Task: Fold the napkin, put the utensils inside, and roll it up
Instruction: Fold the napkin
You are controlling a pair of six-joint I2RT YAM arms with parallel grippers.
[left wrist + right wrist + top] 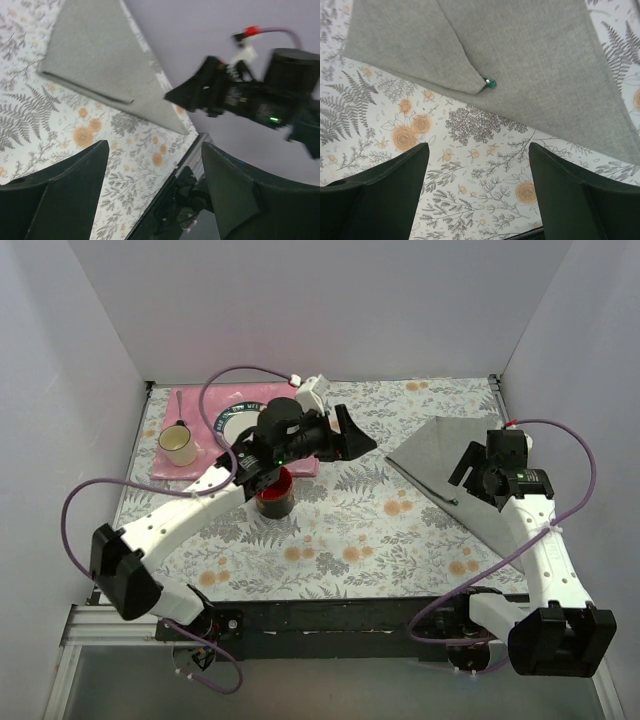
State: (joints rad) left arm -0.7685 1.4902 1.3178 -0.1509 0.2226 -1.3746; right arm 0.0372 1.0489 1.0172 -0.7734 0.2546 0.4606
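The grey napkin (455, 470) lies folded into a triangle on the right side of the table, and it also fills the top of the right wrist view (530, 55). A green utensil tip (490, 83) pokes out from under a folded flap; the rest of the utensils is hidden inside. A dark line runs along the fold (85, 90). My right gripper (477, 150) hangs open just off the napkin's near edge, over bare tablecloth, and appears over the napkin's right part from above (468, 468). My left gripper (350, 435) is open in mid-air left of the napkin, empty (155, 147).
A pink placemat (165, 468) at the back left carries a cream mug (179, 445) and a dark-rimmed plate (236, 423). A red cup (275, 495) stands under the left arm. The floral tablecloth (350, 540) covers the table. Walls close in on three sides.
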